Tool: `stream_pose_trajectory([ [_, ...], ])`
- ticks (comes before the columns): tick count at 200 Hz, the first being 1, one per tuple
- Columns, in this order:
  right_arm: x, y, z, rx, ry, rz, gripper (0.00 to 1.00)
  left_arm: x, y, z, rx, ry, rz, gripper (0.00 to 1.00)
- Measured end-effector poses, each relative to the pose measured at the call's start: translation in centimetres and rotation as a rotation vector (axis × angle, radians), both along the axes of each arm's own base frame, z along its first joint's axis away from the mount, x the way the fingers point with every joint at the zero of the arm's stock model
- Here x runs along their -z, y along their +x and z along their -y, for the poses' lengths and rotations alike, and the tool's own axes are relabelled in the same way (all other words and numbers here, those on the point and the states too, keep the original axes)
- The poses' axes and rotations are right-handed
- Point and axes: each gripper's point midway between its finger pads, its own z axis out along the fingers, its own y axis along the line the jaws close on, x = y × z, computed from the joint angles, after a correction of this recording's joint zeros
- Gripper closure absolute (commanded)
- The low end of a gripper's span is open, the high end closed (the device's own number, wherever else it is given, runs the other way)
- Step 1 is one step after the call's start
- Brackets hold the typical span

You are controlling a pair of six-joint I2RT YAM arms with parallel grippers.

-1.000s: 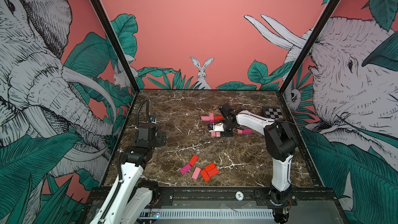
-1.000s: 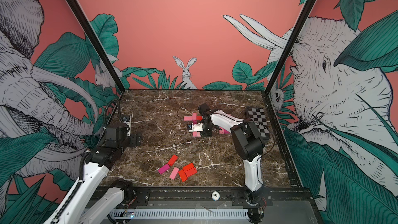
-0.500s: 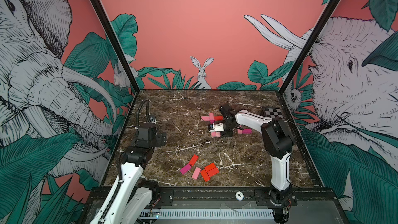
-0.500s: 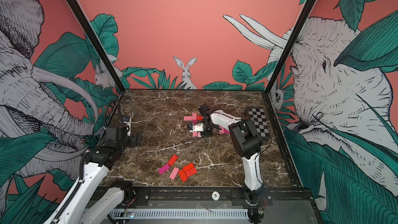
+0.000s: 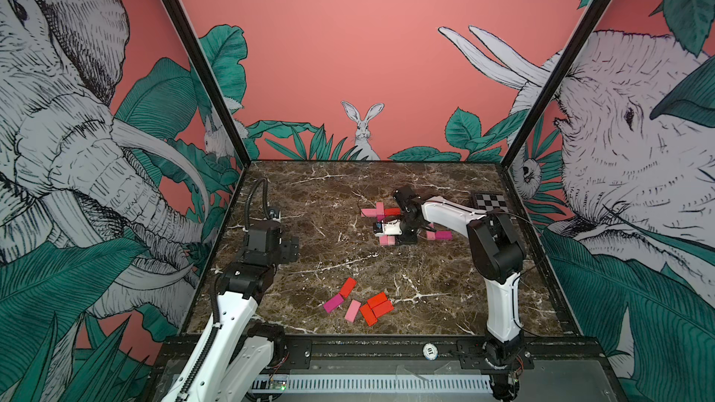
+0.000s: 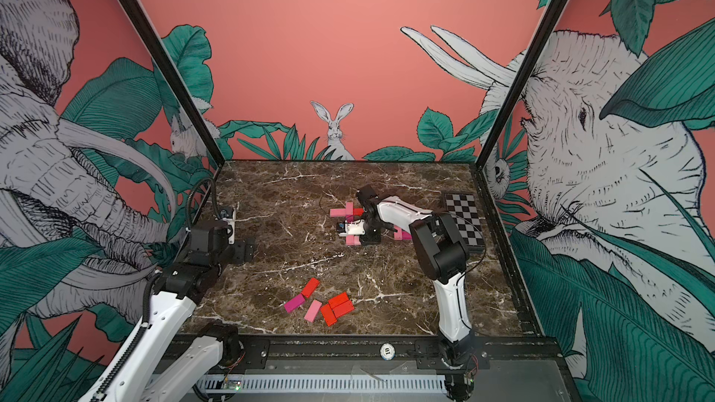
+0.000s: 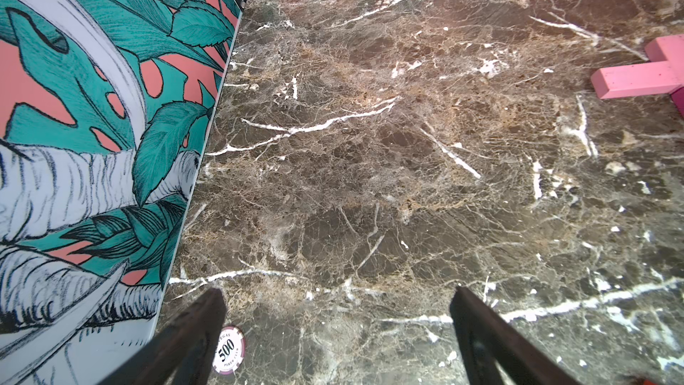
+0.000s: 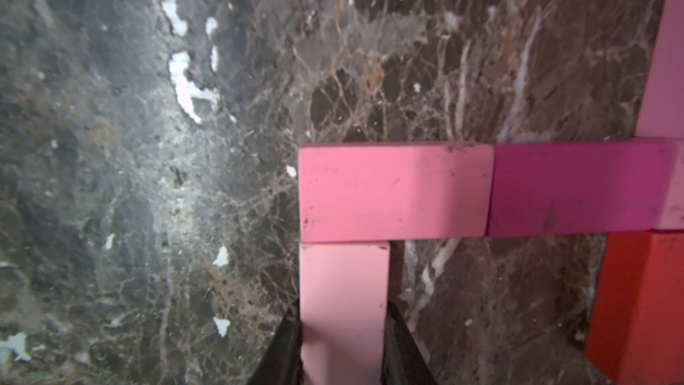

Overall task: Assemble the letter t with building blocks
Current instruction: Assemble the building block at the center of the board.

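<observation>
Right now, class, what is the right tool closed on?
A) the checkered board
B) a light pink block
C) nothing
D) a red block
B: the right wrist view shows the right tool with its fingers pressed on both sides of a light pink block, whose end meets a darker pink block.

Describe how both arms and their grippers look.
Both the left arm and right arm have white link shells joined by black joint housings. A black corrugated cable hose loops above the left wrist. The left gripper and right gripper are black, with dark tapering fingers; a white camera module sits at the right wrist.
</observation>
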Motion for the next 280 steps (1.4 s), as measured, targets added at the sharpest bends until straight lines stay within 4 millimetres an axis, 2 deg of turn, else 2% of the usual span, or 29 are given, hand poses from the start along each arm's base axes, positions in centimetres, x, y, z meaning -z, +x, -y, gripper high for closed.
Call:
stream_pose_trajectory([
  [83, 0.1, 0.13, 0.15, -0.008, -0.011, 0.007, 0.69, 0.0, 0.0, 0.0, 0.0, 0.0, 0.0, 0.03],
  [280, 0.11, 0.36, 0.23, -0.017, -0.019, 0.021, 0.64, 0.0, 0.0, 0.01, 0.0, 0.0, 0.0, 0.03],
])
